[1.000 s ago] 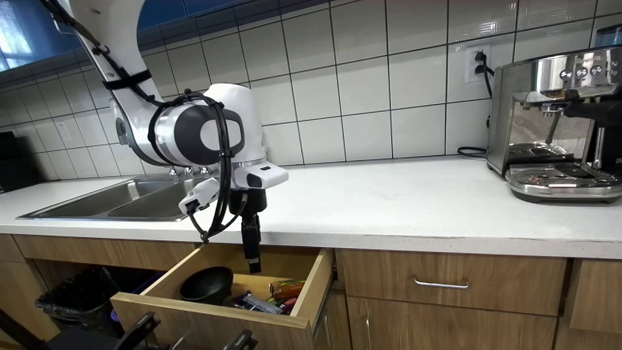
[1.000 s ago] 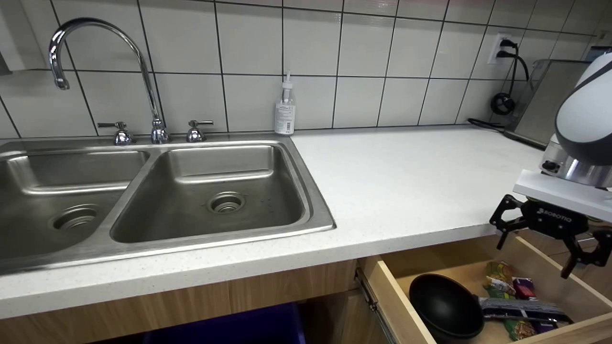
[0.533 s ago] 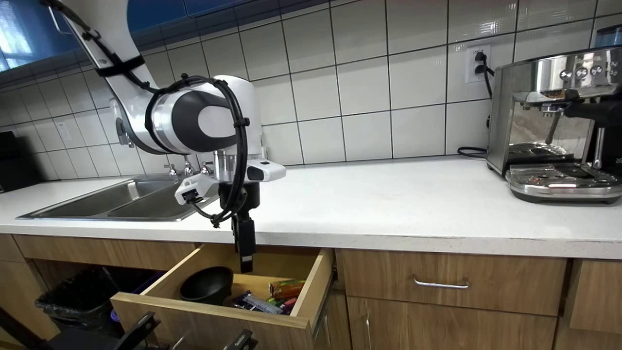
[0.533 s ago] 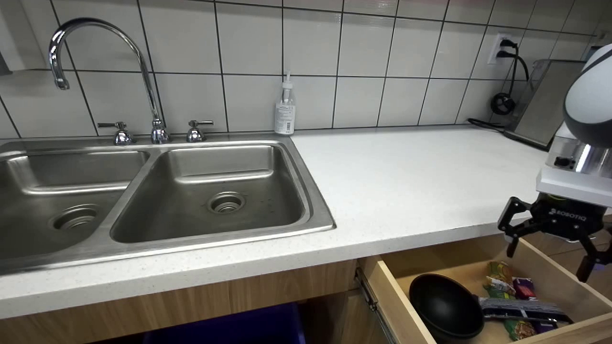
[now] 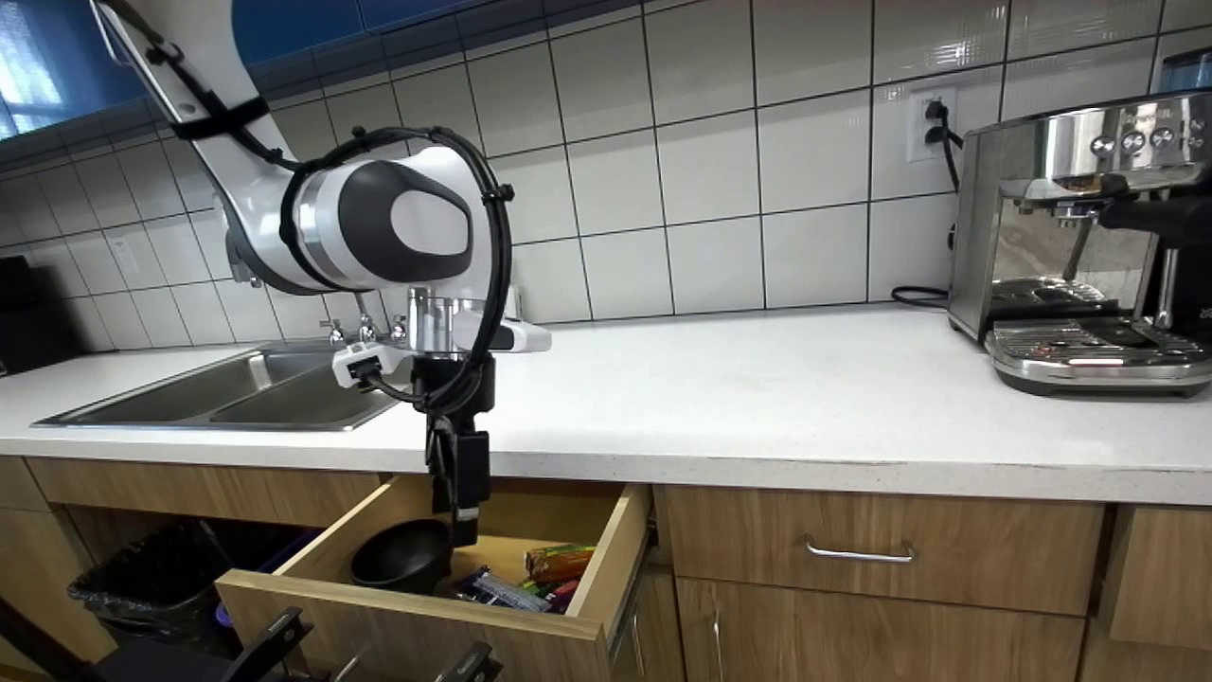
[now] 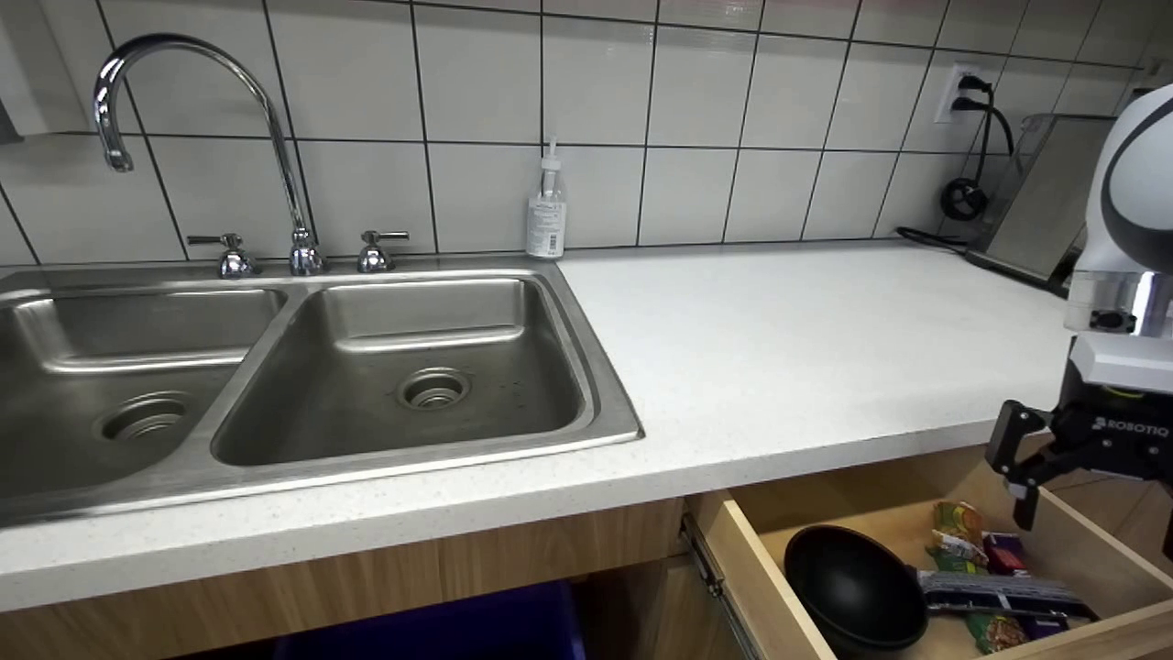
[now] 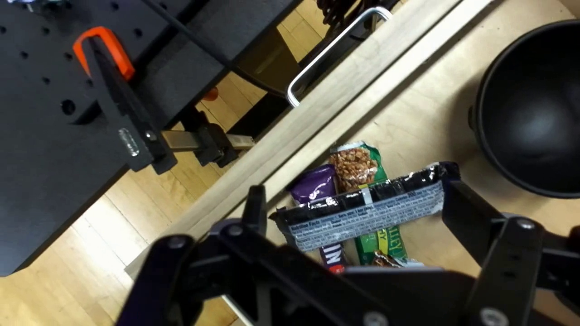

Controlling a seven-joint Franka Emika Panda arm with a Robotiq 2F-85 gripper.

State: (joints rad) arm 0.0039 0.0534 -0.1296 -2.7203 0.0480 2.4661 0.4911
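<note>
In the wrist view's lower middle, the black-wrapped bar [image 7: 369,215] lies beneath my wide-spread pincer [image 7: 354,201], framed between its tips. It crosses a purple packet [image 7: 316,182]; at upper right, a black bowl [image 7: 530,113] sits in the same drawer [image 7: 417,120].

a kitchen, plainly (a home's or an office's, hard to tell): a steel double sink [image 6: 321,403] with a curved faucet [image 6: 290,183] set into a white counter [image 5: 739,398], an espresso machine [image 5: 1051,246] before a tiled wall [image 5: 710,166], wooden cabinets [image 5: 871,635] below, and wrapped snack bars [image 7: 367,215] in an open drawer [image 5: 398,635].
</note>
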